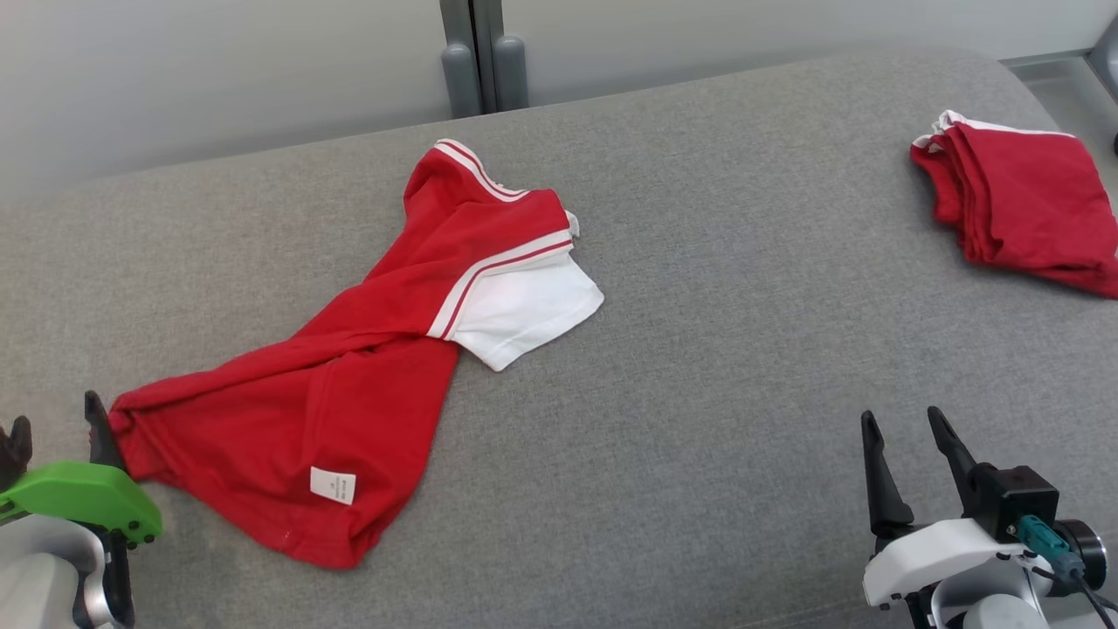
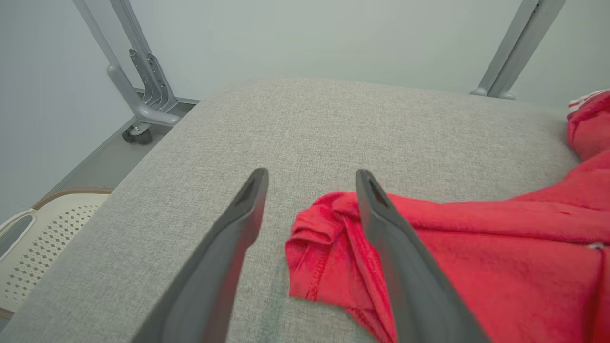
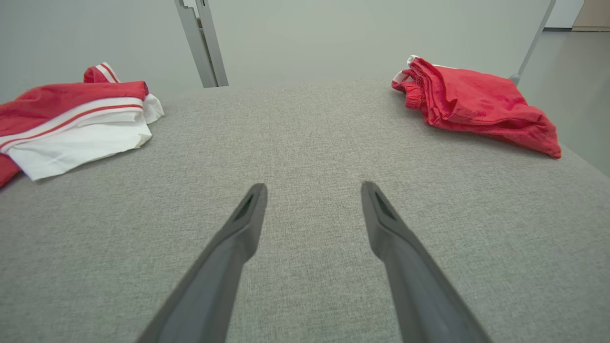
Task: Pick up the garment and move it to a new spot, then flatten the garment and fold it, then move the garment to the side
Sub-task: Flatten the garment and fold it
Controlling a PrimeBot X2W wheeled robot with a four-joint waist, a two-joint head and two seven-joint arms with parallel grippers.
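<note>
Left hand [image 1: 54, 428] is seen open, gripping nothing; a bunched hem corner of the garment [image 1: 349, 393] lies at its fingertips, partly under one finger [image 2: 381, 224]. Right hand [image 1: 900, 419] is held open over bare cloth, well apart from the garment.

Garment is found twisted and rumpled on the left half of the grey fabric-covered surface [image 1: 699, 393], white sleeve [image 1: 524, 310] uppermost. Step judged: flattening not yet done. For the next move, the hem corners would need to be gripped and drawn apart by both hands.

A folded red garment [image 1: 1022, 210] is noted at the far right. Pale walls, a grey metal post [image 1: 480, 61] and a perforated white basket [image 2: 28, 238] are recorded.
</note>
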